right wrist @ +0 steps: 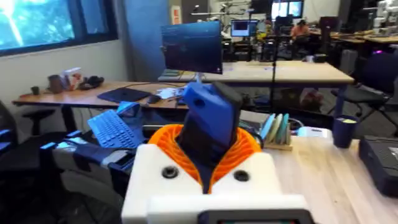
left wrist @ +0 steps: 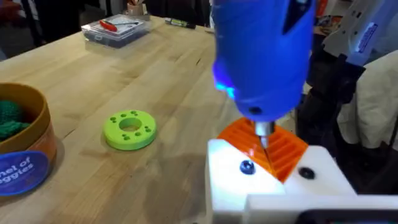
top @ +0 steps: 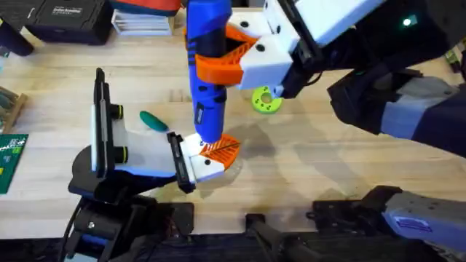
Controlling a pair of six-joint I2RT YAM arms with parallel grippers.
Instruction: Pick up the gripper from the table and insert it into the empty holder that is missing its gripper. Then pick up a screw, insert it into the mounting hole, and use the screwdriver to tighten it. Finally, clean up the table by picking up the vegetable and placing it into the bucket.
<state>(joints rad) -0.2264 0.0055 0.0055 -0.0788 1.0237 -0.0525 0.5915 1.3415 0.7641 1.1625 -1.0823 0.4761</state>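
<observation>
My right gripper [top: 234, 54] is shut on the blue screwdriver [top: 207, 44], holding it upright between its orange pads [right wrist: 242, 149]. The screwdriver's bit [left wrist: 264, 134] points down onto my left gripper [top: 211, 154], whose white fingers and orange ribbed pads look shut together. One finger carries a shiny screw [left wrist: 247, 167], the other a dark hole [left wrist: 305, 173]; the bit's tip hangs just above and between them. I cannot tell which finger is the task's gripper piece. The teal vegetable [top: 153, 120] lies on the table beside my left arm. The bucket [left wrist: 25, 168] stands near the lime ring with teal items inside.
A lime-green ring disc [top: 266, 100] lies on the table right of the screwdriver. A clear plastic box [left wrist: 115, 30] and a black case [top: 65, 18] sit at the far edge. A green circuit board [top: 9, 160] lies at the left edge.
</observation>
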